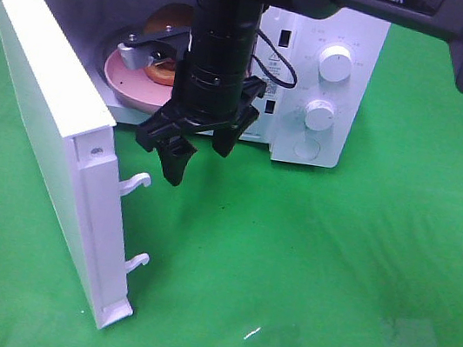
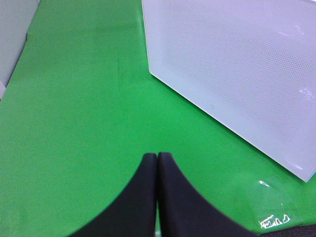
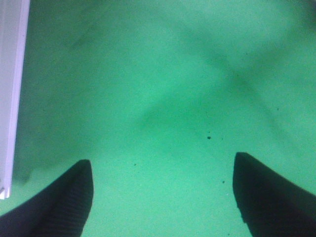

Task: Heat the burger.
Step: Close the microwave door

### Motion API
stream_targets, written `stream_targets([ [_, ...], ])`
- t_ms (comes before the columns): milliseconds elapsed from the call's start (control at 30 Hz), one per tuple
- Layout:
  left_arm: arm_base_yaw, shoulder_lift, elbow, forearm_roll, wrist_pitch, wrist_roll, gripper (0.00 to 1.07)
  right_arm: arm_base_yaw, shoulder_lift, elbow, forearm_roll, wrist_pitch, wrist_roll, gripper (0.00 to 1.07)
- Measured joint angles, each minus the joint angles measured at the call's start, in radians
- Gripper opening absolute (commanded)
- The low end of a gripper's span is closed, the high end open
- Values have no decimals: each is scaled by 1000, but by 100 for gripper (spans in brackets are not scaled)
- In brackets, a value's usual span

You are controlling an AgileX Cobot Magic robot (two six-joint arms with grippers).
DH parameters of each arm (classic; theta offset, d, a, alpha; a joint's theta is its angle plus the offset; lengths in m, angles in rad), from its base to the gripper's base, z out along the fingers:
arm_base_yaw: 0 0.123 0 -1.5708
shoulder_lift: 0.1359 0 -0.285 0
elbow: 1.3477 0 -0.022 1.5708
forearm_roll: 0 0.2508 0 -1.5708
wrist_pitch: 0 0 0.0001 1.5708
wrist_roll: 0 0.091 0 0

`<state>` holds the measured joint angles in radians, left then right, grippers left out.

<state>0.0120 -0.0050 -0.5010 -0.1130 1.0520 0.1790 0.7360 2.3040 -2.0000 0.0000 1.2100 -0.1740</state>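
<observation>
The burger [image 1: 163, 69] lies on a pink plate [image 1: 123, 81] inside the open white microwave [image 1: 342, 32]. My right arm hides part of it, and only orange-brown bun patches show. My right gripper [image 1: 198, 161] hangs just in front of the microwave's opening, pointing down at the green cloth. It is open and empty. In the right wrist view its gripper [image 3: 163, 197] has only bare cloth between the wide-apart fingers. My left gripper [image 2: 157, 163] is shut on nothing, high over the cloth, and does not show in the exterior high view.
The microwave door [image 1: 54, 128] stands swung out to the front left, with two latch hooks [image 1: 142, 181] on its edge. It also shows in the left wrist view [image 2: 232, 74] and its edge in the right wrist view [image 3: 12, 98]. Two knobs [image 1: 334, 64] sit on the control panel.
</observation>
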Motion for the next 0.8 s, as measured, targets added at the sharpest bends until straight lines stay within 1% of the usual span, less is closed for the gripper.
stream_targets([
  [133,0,0,0,0,0,0,0,0,0,1,0,1,62,68],
  [200,0,0,0,0,0,0,0,0,-26,35,0,2,101,64],
  [300,0,0,0,0,0,0,0,0,-49,60,-7,4,111,63],
  [333,0,0,0,0,0,0,0,0,-86,89,-23,5,112,63],
  [367,0,0,0,0,0,0,0,0,-86,89,-23,5,112,63],
  [400,0,0,0,0,0,0,0,0,-119,114,-39,5,118,63],
  [500,0,0,0,0,0,0,0,0,-141,128,-51,5,120,63],
  [600,0,0,0,0,0,0,0,-4,-226,186,-84,6,139,63],
  [633,0,0,0,0,0,0,0,-4,-226,186,-84,6,139,63],
  [700,0,0,0,0,0,0,0,-29,-295,259,-87,6,152,63],
  [733,0,0,0,0,0,0,0,-29,-295,259,-87,6,152,63],
  [767,0,0,0,0,0,0,0,-57,-332,299,-87,6,163,63],
  [800,0,0,0,0,0,0,0,-57,-332,299,-87,6,163,63],
])
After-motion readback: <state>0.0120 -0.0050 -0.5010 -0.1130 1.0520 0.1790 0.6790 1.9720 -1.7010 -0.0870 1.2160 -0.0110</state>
